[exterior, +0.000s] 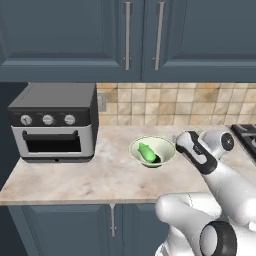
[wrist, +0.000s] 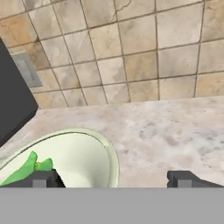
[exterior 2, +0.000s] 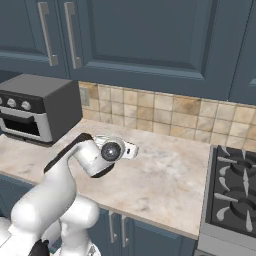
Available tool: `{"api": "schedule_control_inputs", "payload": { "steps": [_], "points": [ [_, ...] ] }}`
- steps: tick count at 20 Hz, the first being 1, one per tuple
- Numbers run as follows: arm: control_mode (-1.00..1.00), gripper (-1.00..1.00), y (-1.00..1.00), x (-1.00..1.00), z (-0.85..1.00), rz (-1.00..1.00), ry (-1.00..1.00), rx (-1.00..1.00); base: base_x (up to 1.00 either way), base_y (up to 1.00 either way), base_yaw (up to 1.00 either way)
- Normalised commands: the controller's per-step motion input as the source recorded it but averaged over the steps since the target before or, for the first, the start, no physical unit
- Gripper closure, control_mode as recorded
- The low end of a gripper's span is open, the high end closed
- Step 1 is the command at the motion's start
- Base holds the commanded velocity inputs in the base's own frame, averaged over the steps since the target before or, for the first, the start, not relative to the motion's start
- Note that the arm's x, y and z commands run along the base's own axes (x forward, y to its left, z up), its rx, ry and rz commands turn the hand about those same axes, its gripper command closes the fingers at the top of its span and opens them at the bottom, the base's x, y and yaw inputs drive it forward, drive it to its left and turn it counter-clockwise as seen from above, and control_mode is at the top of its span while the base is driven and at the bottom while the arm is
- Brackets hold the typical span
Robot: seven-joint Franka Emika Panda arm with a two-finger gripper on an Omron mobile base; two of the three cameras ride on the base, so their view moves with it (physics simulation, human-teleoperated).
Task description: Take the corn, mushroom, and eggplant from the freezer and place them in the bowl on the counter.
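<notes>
My pincer (wrist: 114, 179) stands wide and holds nothing, above the surface (exterior: 100, 175) beside the bowl (exterior: 165, 147) containing the corn (exterior: 146, 152).

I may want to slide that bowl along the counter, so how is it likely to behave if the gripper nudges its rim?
The bowl looks shallow and wide, so it would probably slide on the smooth marbled counter rather than tip. The corn lies loose inside and may roll or shift. A push high on the thin rim could rock it slightly.
</notes>
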Motion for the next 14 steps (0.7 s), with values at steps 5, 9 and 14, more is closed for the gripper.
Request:
{"api": "schedule_control_inputs", "payload": {
  "steps": [5, 9, 14],
  "points": [
    [-1.00, -1.00, 0.00, -0.85, 1.00, -0.01, 0.01, -0.01, 0.00, 0.00, 0.00],
    [-1.00, -1.00, 0.00, -0.85, 0.93, -0.06, 0.14, -0.01, 0.00, 0.00, 0.00],
    [-1.00, -1.00, 0.00, -0.83, 0.85, -0.08, 0.19, 0.00, 0.00, 0.00, 0.00]
  ]
}}
